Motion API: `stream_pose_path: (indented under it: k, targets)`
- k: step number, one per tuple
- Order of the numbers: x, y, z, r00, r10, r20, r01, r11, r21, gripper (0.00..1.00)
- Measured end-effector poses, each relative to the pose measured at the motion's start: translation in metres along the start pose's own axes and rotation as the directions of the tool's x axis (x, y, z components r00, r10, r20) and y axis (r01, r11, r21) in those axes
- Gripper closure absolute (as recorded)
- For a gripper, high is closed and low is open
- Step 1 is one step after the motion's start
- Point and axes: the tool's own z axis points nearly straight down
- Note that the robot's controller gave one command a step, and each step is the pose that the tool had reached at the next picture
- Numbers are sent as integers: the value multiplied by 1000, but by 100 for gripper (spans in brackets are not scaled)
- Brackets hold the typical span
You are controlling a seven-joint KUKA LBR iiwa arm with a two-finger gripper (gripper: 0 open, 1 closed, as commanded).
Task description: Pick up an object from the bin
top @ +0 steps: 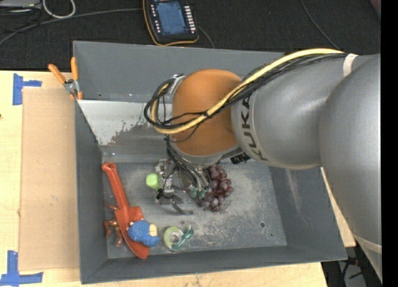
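Since the task names no single item, the likeliest candidates are listed first: a small green ball (152, 181), lying loose on the bin floor left of centre, and a bunch of purple grapes (217, 189), lying near the middle of the floor. Gripper (176, 194): set low over the floor between these two, the ball just beside it on the left and the grapes just beside it on the right, possibly touching; which of the two it is meant for cannot be told. State of the gripper: hidden in its own dark metalwork and wiring, so whether it is wide, narrow or closed on anything cannot be told, and nothing is seen held in it. Placement, as a judgement: the low, upright stance between two small items suits a straight-down grab, and both items are light enough to roll or shift if nudged. Robot parts above: round orange cover (202, 115) at the wrist, looped cables (163, 118), grey arm (311, 112) entering from the right. Further out, along the floor's left and near edge: a long orange toy (117, 192), a blue toy (145, 233) resting against its lower end, and a green and white ring (173, 237) just beside that. Container: grey bin (124, 81), items scattered loose, not stacked.
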Motion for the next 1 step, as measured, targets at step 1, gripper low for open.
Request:
stream_pose_path:
  k: [1]
  targets:
    - [-8,6,-39,1000,17,-3,-17,1000,1,100]
